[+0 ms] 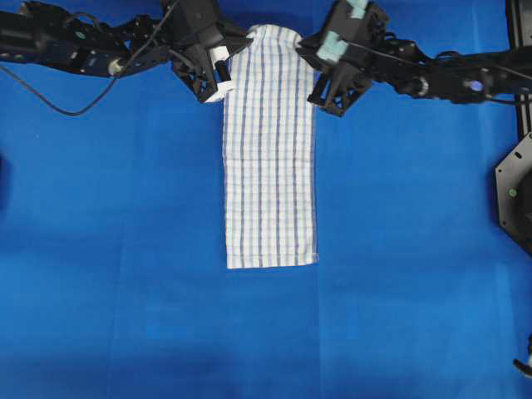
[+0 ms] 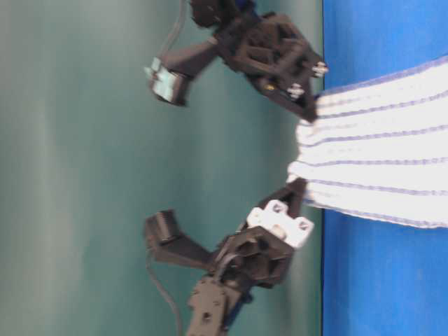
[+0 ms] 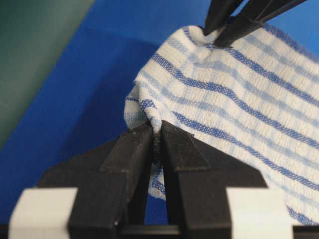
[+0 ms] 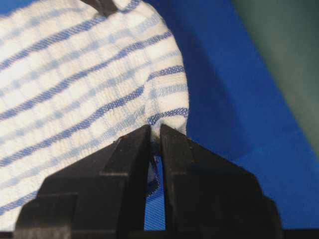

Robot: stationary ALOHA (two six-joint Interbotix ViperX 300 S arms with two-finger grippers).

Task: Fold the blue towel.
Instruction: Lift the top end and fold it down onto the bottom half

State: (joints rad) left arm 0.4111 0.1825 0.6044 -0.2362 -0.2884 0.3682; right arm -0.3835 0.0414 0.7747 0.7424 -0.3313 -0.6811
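The blue towel (image 1: 270, 158) is a narrow white strip with blue stripes, lying lengthwise on the blue table covering (image 1: 125, 249). Its near hem rests flat and its far end is raised. My left gripper (image 1: 246, 43) is shut on the far left corner, and the cloth shows pinched between its jaws in the left wrist view (image 3: 157, 130). My right gripper (image 1: 302, 43) is shut on the far right corner, as the right wrist view (image 4: 155, 130) shows. In the table-level view both grippers, left (image 2: 297, 187) and right (image 2: 310, 112), hold the towel (image 2: 378, 161) end up.
The right arm's base (image 1: 515, 191) stands at the right edge. A black cable (image 1: 50, 98) trails over the covering at the far left. A green wall (image 2: 84, 168) stands behind the table's far edge.
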